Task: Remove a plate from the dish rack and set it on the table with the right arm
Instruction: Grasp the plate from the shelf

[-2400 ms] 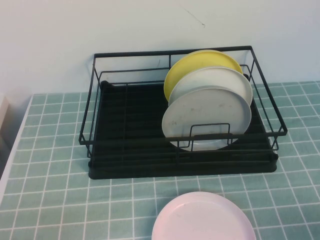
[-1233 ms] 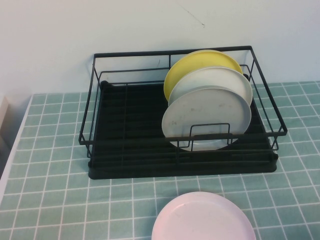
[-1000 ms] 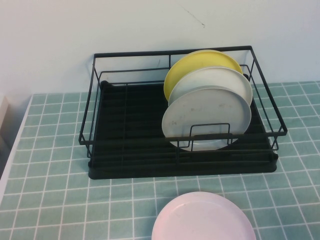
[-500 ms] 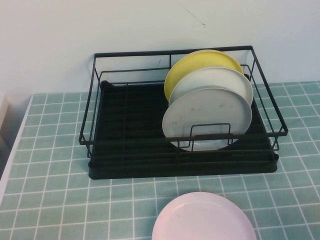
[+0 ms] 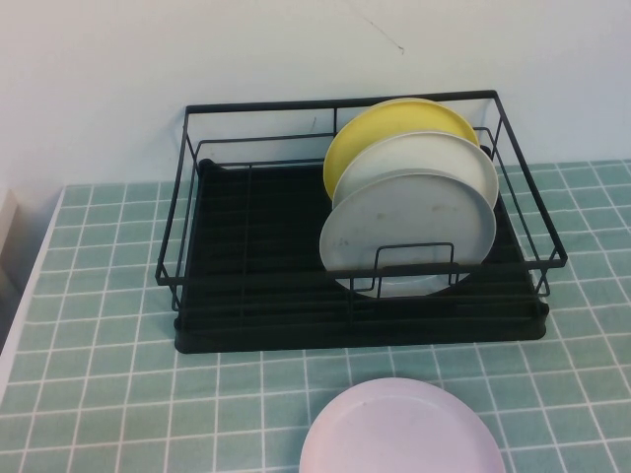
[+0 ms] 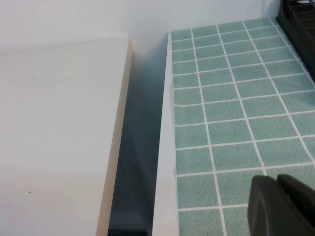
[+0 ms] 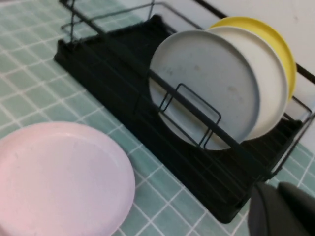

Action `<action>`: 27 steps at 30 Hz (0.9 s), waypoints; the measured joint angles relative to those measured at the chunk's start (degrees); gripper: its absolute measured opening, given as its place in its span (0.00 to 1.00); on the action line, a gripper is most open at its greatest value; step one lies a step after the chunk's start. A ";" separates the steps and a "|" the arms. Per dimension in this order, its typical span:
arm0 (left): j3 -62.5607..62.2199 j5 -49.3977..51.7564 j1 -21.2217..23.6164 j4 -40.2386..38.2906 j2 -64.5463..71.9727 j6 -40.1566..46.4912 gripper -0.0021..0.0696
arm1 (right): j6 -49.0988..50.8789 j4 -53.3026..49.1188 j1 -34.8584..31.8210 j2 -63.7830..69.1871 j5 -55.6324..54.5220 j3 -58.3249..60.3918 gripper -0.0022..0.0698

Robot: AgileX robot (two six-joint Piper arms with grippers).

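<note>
The pale grey speckled plate (image 5: 409, 232) stands upright at the front of the row in the black wire dish rack (image 5: 340, 102), on the teal tiled table (image 5: 99, 335). The right wrist view shows the same plate (image 7: 204, 83) behind a wire divider. My right gripper (image 7: 278, 189) is shut on nothing. It hovers off the rack's (image 7: 113, 64) front right corner, apart from the plate. My left gripper (image 6: 276, 179) is shut and empty over bare tiles near the table's left edge. Neither gripper shows in the high view.
A white plate (image 5: 434, 153) and a yellow plate (image 5: 385, 123) stand behind the grey one. A pale pink plate (image 5: 402, 434) lies flat on the tiles in front of the rack. A white wall runs behind, and a white ledge (image 6: 59, 137) lies beyond the table's left edge.
</note>
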 joint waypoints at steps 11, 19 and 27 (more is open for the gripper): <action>0.00 0.00 0.00 0.00 0.00 0.00 0.02 | -15.91 0.10 0.11 29.72 6.00 -22.13 0.51; 0.00 0.00 0.00 0.00 0.00 0.00 0.02 | -19.74 -0.76 3.93 48.50 7.93 -36.18 0.55; 0.00 0.00 0.00 0.00 0.00 0.00 0.02 | -20.90 -3.14 7.63 59.96 5.29 -45.89 0.63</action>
